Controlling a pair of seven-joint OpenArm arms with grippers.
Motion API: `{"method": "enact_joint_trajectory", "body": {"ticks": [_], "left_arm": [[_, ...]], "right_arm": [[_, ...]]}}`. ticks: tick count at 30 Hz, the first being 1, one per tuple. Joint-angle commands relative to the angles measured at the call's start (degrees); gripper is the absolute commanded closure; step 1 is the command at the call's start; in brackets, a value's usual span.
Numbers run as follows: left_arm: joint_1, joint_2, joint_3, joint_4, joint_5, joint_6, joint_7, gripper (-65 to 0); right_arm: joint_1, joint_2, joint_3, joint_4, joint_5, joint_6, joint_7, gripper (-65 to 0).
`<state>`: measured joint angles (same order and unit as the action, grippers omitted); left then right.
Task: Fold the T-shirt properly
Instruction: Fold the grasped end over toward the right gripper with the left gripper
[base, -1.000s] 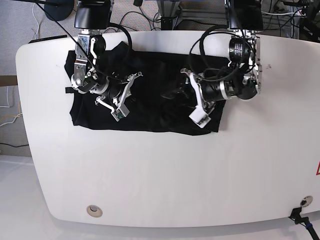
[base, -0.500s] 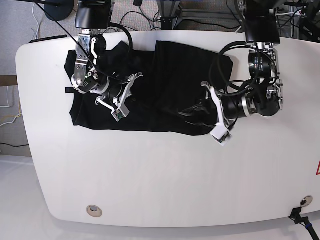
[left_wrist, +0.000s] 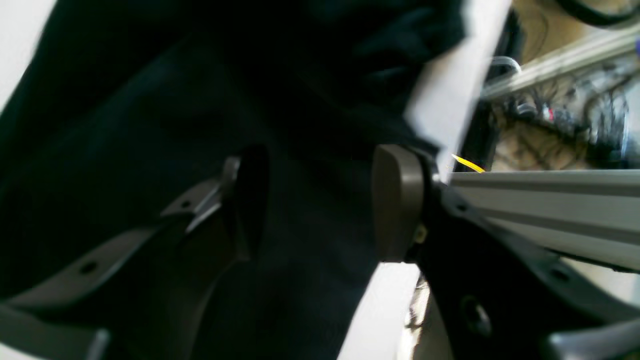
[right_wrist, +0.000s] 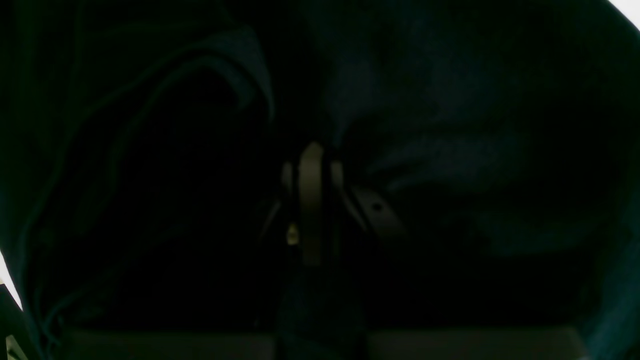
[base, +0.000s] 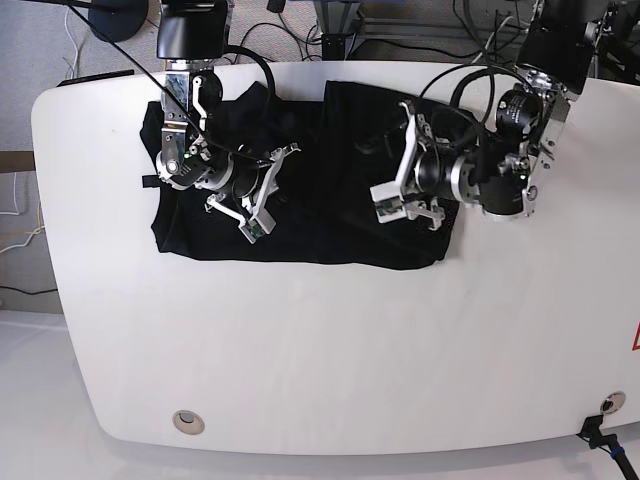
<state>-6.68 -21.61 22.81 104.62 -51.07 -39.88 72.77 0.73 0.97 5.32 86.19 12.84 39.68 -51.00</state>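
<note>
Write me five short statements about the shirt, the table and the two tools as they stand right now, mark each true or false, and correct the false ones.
1. The T-shirt lies on the white table. True.
2. The left tool is clamped on a fold of cloth. False: its jaws stand apart, with nothing pinched between them.
3. The right tool is shut, with black fabric all around it. True.
4. An orange and purple print faces up on the shirt. False: only plain black cloth shows.
5. The shirt hangs over the table's near edge. False: it lies toward the far side, with bare table in front of it.
</note>
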Motion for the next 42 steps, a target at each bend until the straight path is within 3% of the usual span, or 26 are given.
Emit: {"method": "enact_joint_trajectory", "body": {"ticks": [1, 6, 9, 13, 18, 23, 29, 42], "left_arm": [[-0.8, -1.6, 3.3, 2.4, 0.2, -0.1, -0.6, -30.2], [-0.2, -4.6, 10.1, 3.3, 0.6, -0.1, -0.8, -30.1], [0.4, -5.2, 9.0, 3.4, 5.0, -0.1, -1.6, -30.1], [0.8, -4.9, 7.6, 3.4, 12.2, -0.1, -7.8, -30.3], [0.7, 1.0, 4.1, 2.9, 17.4, -0.1, -8.0, -30.9], [1.1, 5.2, 6.0, 2.0, 28.5, 0.4, -8.0, -30.9], [0.8, 3.4, 12.1, 0.8, 29.1, -0.1, -8.0, -30.3], [-1.8, 3.3, 11.9, -8.0, 34.7, -0.1, -8.2, -30.2]], "right_arm": [[0.1, 0.2, 0.1, 0.3, -1.0, 0.3, -1.7, 0.0], [0.0, 0.2, 0.2, 0.3, -1.1, 0.3, -1.7, 0.0], [-0.2, 0.2, 0.2, 0.3, -1.1, 0.3, -1.7, 0.0], [-0.2, 0.2, 0.2, 0.3, -1.1, 0.3, -1.7, 0.0], [-0.2, 0.2, 0.2, 0.3, -1.2, 0.3, -1.7, 0.0], [-0.2, 0.2, 0.2, 0.2, -1.3, 0.3, -1.7, 0.0], [0.0, 0.2, 0.1, 0.1, -1.5, 0.3, -1.7, 0.0], [-0.3, 0.3, 0.2, 0.1, -1.2, 0.3, -1.7, 0.0]]}}
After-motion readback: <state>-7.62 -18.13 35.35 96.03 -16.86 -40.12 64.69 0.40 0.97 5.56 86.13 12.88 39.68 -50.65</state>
